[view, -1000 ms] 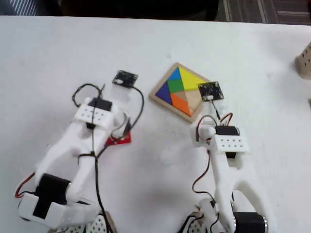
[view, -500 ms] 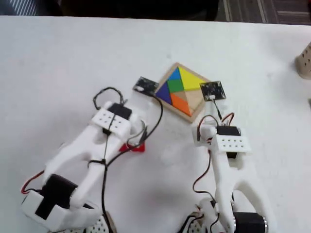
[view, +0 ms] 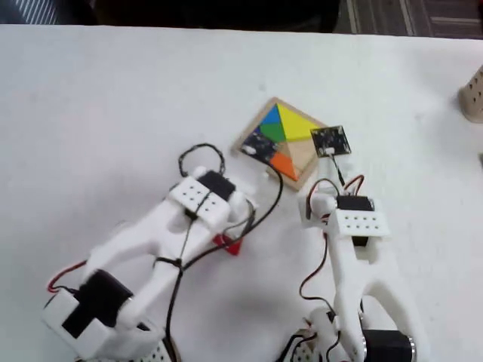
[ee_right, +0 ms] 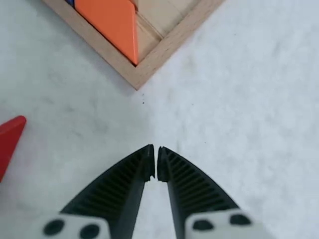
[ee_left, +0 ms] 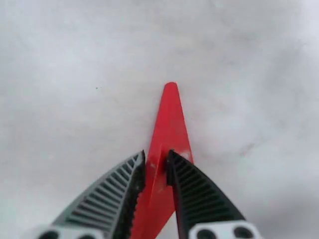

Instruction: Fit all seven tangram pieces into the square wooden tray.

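The square wooden tray [view: 245, 136] lies turned like a diamond at the table's middle, holding yellow [view: 294, 121], green, blue and orange [view: 283, 164] pieces beside a bare wooden gap [view: 303, 154]. My left gripper [ee_left: 155, 162] is shut on a red piece [ee_left: 169, 119], held edge-on just above the table; in the high view that red piece [view: 229, 244] sits under the left arm, below and left of the tray. My right gripper [ee_right: 154, 162] is shut with nothing between its fingers, just off the tray's near corner [ee_right: 137, 79], where the orange piece [ee_right: 112, 20] lies.
The left arm's wrist camera board [view: 256, 145] overhangs the tray's left part. The right arm's board [view: 330, 140] hangs over its right corner. A pale perforated object [view: 473, 94] stands at the far right edge. White table [view: 113, 98] spreads all around.
The left arm has swung right and toward the tray, carrying the red piece along the table. The right arm has not moved.
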You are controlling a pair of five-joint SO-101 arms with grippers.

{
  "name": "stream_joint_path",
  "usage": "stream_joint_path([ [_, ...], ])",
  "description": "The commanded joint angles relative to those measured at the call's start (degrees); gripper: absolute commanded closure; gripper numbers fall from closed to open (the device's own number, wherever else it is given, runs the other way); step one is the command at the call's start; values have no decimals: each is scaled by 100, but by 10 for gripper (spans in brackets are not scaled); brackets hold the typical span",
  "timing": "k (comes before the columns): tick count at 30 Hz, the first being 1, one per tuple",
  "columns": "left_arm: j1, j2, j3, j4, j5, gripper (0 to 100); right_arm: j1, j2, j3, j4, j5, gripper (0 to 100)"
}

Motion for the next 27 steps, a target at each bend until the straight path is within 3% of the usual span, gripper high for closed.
stream_joint_path([
  [1, 382, -31, -193, -167, 97, 927, 66, -198, -62, -84, 9, 978],
  [13, 1033, -22, -211, -273, 105, 929, 242, -224, -70, -101, 9, 978],
  [16, 1112, -22, -202, -264, 88, 980, 242, -224, -70, -101, 9, 978],
  [27, 1095, -13, -26, -141, 79, 976, 391, -180, -185, -66, 9, 978],
])
